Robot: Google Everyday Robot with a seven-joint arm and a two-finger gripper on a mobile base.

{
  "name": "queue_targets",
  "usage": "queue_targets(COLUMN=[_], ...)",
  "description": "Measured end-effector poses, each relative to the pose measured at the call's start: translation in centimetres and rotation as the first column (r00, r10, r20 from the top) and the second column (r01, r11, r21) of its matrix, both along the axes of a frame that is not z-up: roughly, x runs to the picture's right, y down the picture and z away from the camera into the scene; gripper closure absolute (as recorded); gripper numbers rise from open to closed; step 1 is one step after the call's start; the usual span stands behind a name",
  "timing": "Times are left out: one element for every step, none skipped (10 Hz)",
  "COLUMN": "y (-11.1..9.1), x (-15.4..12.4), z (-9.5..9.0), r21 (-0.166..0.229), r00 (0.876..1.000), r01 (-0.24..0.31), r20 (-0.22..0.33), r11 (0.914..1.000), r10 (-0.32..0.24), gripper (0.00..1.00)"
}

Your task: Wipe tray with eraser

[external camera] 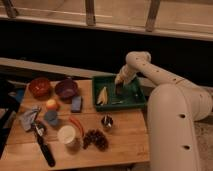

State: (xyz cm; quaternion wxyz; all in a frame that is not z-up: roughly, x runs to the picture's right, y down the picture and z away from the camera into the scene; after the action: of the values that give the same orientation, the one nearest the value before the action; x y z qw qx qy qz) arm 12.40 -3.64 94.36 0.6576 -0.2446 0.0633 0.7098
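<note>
Dim, warm light; far background dark behind the surface. End effector, over the tray at far right, reads pale; pale arm brightest.
</note>
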Motion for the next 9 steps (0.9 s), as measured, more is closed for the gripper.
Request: queue_targets(y=[0.8, 1.5, 1.7, 1.6, 1.0, -0.1, -1.0, -2.6, -3.3], x=[-0.6, -0.4, 0.5, 1.6, 2.3, 2.9, 3.4, 4.0, 4.1], z=[-0.6, -1.3, -1.5, -1.5, -1.0, -0.3, 0.4, 1.4, 1.7], r21=[-0.009, -0.016, -0.02, -0.022, -0.019, -0.011, -0.006, 0.009, 0.015], r00=[1.0, 1.0, 1.0, 0.999, 0.998, 0.997, 0.996, 0.995, 0.996], r01=[0.017, 0.021, 0.018, 0.011, 0.007, 0.006, 0.005, 0.007, 0.008], r20=[0.008, 0.0, -0.017, -0.038, -0.058, -0.077, -0.089, -0.096, -0.09], r11=[0.9998, 0.9997, 0.9996, 0.9997, 0.9998, 0.9999, 1.0, 0.9999, 0.9999], r10=[-0.017, -0.021, -0.019, -0.012, -0.008, -0.007, -0.005, -0.006, -0.007], gripper=[1.0, 1.0, 1.0, 1.0, 1.0, 1.0, 1.0, 1.0, 1.0])
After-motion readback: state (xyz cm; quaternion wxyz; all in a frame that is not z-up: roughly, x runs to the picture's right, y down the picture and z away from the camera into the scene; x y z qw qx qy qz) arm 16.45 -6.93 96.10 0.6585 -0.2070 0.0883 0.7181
